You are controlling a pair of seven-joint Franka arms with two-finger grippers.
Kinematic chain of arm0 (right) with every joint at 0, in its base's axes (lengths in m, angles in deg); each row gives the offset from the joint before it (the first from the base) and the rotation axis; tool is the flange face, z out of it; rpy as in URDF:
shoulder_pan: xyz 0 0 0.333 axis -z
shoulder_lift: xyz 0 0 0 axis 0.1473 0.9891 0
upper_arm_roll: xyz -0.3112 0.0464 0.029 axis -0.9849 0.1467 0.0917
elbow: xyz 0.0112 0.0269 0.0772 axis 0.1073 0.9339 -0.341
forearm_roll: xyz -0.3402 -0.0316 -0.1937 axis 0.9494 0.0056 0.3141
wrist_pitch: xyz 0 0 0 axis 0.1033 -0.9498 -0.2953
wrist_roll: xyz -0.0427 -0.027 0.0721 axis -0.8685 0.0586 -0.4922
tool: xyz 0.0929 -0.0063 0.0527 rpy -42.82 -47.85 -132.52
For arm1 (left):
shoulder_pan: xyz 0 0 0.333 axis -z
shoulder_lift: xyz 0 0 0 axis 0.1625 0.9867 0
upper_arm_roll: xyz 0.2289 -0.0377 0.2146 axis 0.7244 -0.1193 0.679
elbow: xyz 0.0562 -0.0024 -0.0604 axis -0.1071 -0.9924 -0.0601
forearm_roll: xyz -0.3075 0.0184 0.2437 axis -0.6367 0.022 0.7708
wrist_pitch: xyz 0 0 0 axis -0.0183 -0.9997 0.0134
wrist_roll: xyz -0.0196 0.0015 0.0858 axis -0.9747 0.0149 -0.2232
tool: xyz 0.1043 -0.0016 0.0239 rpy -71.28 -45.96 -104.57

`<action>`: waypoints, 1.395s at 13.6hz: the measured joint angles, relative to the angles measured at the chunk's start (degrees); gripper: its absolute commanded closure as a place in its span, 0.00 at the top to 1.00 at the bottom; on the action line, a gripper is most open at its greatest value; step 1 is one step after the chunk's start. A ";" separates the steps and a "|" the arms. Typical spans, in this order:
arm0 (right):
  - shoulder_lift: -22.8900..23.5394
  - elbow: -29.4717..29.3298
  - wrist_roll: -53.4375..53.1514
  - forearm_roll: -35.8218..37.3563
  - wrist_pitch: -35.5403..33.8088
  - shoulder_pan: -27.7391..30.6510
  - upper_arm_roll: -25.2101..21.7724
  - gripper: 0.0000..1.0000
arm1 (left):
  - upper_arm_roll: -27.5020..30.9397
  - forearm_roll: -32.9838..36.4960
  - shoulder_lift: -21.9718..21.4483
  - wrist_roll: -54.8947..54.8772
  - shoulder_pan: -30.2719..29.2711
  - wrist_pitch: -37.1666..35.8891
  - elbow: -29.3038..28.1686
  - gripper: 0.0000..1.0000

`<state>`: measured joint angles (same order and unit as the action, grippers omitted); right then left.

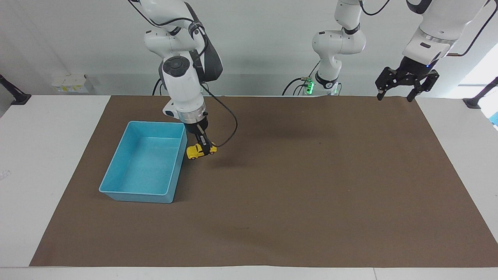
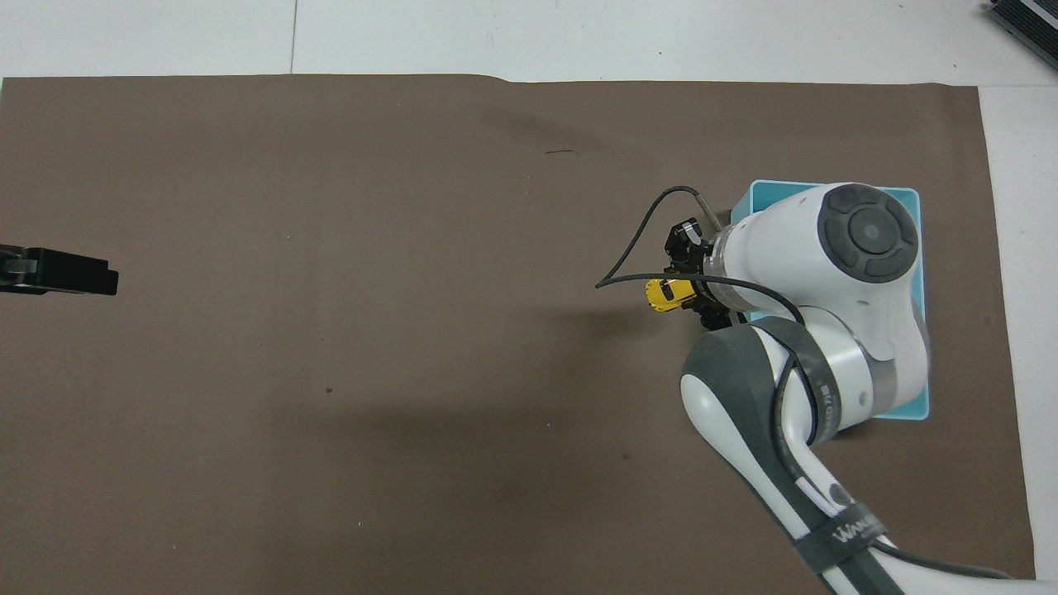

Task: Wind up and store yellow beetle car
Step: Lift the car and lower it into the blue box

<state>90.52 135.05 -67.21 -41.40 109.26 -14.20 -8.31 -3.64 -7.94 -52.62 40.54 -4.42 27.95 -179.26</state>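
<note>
Yellow car aloft beside the blue bin

One yellow beetle car (image 1: 200, 150), one blue bin (image 1: 116, 171), two arms: that is the count on the bench (image 1: 46, 155). The car is tiny, glossy and rounded, with dark windows and small black wheels. It hangs tilted, nose dipping toward the bin, clamped between the black fingers of the right tool (image 1: 205, 146), clear of the brown mat (image 1: 311, 186) and over the strip of mat just beside the bin's wall on the side toward the left arm's end. Its shadow lies on the mat nearby.

The bin is a shallow rectangular tray of smooth light-blue plastic with a thin rim and sloped walls; nothing shows inside it. The mat is a single sheet of dull brown paper-like covering, faintly creased, spread over the white bench top.

A thin black cable (image 1: 229, 124) loops from the right wrist. The left tool (image 1: 395, 97) waits over the mat's edge at its own end, its two fingertips standing apart, holding nothing.
</note>
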 measured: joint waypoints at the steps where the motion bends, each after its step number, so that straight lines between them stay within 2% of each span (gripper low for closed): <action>1: -0.92 -0.01 3.15 -0.93 -0.87 0.83 -0.07 0.00 | 0.00 0.00 0.00 0.00 0.00 0.00 0.00 1.00; 6: -2.68 -0.15 19.33 -5.03 -4.70 6.20 -0.28 0.00 | 0.00 0.00 0.00 0.00 0.00 0.00 0.00 1.00; 19: -2.92 -0.22 58.60 -5.26 -12.18 17.82 -0.59 0.00 | 0.02 -0.03 0.00 0.00 0.02 -0.19 0.00 1.00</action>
<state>87.59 134.83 -8.62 -46.66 97.08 3.62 -8.90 -3.62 -7.97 -52.62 40.54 -4.40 27.76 -179.26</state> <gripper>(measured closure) 0.529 0.000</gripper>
